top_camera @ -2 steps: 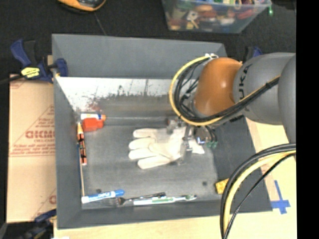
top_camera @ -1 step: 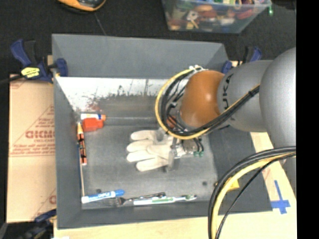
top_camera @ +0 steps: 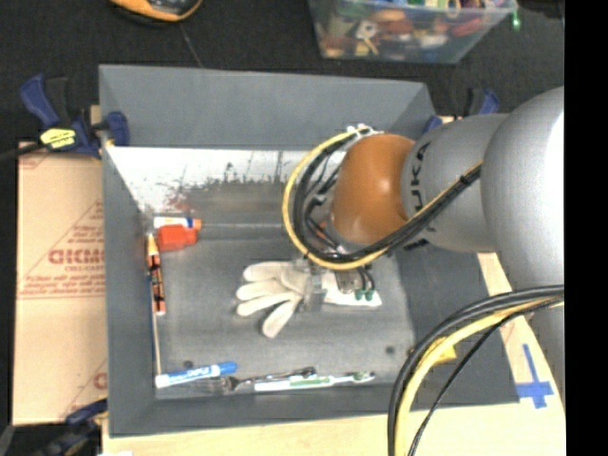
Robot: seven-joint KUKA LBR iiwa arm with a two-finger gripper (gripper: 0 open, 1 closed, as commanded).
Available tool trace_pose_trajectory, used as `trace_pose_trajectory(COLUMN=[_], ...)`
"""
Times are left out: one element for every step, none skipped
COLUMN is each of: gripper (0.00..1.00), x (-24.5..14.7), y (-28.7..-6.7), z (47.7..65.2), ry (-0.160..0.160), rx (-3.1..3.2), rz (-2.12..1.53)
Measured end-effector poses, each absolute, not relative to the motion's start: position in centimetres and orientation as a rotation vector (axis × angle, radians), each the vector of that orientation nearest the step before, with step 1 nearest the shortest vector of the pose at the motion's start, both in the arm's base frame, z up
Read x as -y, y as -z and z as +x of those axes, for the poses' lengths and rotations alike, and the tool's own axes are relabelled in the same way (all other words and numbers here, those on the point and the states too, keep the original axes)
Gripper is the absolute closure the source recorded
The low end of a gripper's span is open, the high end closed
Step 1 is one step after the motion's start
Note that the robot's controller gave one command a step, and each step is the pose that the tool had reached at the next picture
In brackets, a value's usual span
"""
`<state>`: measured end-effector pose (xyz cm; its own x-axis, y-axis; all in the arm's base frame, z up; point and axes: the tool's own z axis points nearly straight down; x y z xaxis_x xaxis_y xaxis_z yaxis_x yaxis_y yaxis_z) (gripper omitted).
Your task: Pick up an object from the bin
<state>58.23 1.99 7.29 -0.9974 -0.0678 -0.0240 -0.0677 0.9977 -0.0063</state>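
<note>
I've got arm point(top_camera: 503, 174) in from R, orange wrist cover point(top_camera: 372, 193) w/ cables point(top_camera: 296, 193) looped round it, gripper point(top_camera: 332, 281) just below, pointing down.

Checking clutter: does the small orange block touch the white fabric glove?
No, the orange block lies well apart, up and left of the glove.
</note>
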Motion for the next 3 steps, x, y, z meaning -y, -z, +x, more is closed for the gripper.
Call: trace_pose_trajectory(gripper=[1.00, 1.00, 1.00], x=[-2.0, -1.9, -1.9], y=[-7.3, -8.9, -13.5], z=[58.2, 57.9, 58.0], ry=[0.009, 0.009, 0.009], rx=[-3.116, -3.128, -3.124], rz=[-0.106, -0.108, -0.109])
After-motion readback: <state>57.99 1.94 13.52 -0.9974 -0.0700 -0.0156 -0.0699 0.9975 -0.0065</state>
